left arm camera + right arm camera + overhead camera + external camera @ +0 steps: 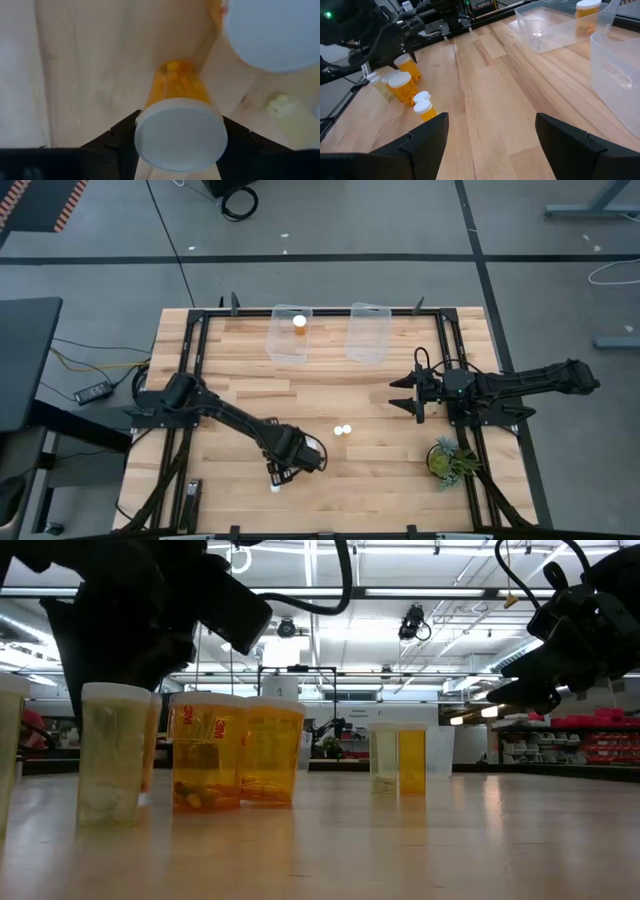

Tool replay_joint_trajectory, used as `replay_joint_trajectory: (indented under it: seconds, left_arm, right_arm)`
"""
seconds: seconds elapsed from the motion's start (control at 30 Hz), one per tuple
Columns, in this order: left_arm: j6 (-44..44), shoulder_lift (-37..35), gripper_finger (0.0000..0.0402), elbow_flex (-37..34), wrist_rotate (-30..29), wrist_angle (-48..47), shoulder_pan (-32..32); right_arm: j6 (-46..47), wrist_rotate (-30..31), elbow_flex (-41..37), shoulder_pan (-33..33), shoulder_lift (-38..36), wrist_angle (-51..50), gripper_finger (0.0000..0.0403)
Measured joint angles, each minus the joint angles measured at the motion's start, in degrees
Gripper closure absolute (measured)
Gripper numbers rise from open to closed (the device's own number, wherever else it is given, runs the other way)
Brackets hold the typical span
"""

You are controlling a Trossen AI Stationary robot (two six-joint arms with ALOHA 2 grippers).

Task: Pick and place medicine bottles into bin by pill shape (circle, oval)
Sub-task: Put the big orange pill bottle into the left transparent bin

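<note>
My left gripper (288, 468) is low over a cluster of orange medicine bottles with white caps near the table's front. In the left wrist view its two fingers stand on either side of one upright bottle's white cap (180, 136); that bottle is held just off the table. Another cap (272, 30) is close beside it. One bottle (275, 488) shows beside the gripper, and two small ones (343, 429) stand to its right. One bottle (299, 321) stands in the left clear bin (288, 345). My right gripper (403, 394) is open and empty at the table's right. My left gripper comes from above, pointing down, with one finger (117, 137) on each side of the bottle's cap rim (142, 131). The fingers hold the cap. The bottle hangs in my left gripper, a little above the table.
A second clear bin (367, 345) stands right of the first at the far edge. A small green plant (447, 460) sits at the front right. In the right wrist view several bottles (401, 86) stand close together around my left gripper.
</note>
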Motion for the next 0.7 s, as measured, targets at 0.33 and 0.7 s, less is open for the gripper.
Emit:
replay_joint_trajectory:
  seconds: [0.33,0.7]
  left_arm:
    - [2.55,-4.81,0.0191,0.0,-0.11,-3.3,4.42]
    - [14.57,-5.91,0.0185,0.04,-0.66,-4.36,13.15]
  right_arm:
    - [0.0,0.0,0.0,0.0,0.01,-0.02,0.0098]
    - [-0.01,0.0,0.0,0.0,0.01,0.0,0.0098]
